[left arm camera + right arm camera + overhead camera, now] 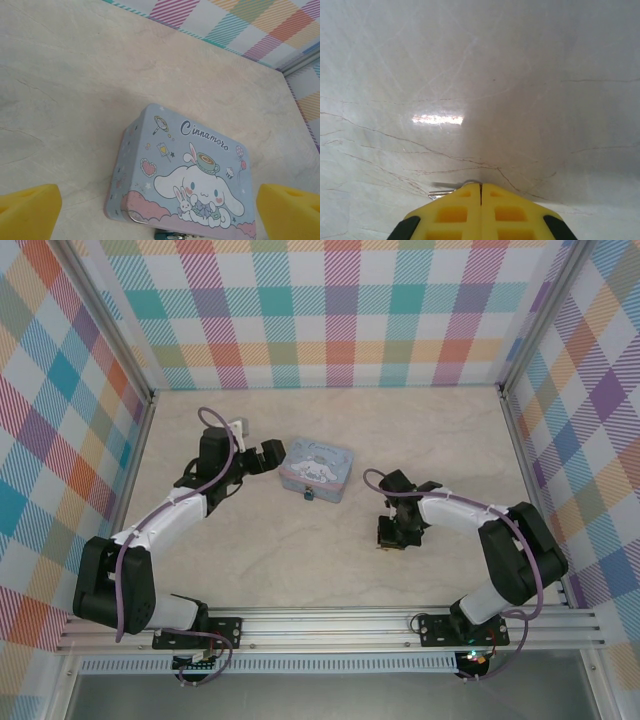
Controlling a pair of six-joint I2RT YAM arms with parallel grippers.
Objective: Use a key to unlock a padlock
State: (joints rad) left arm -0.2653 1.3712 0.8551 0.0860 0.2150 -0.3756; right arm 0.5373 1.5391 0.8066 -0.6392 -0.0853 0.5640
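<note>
Two wrist cameras bring out details that the top view blurs. From above, the right gripper [386,538] points down at the table [300,570], and whatever lies beneath it is too small to tell. Its wrist view shows the yellow fingertips [462,200] pressed together, with the key [444,187], a thin metallic sliver, poking out at their left tip. Whether it is pinched I cannot tell. The left gripper [266,454] hovers just beside the tin [318,468], its fingers [30,212] spread wide to either side of the cartoon lid. The padlock [309,495], a teal speck, sits at the tin's near edge. The surface is pale, marble-veined and glossy, boxed in by pastel plaid walls [340,310] on three sides. The tin and the right gripper stand well apart, with bare table between them and on toward the far wall.
</note>
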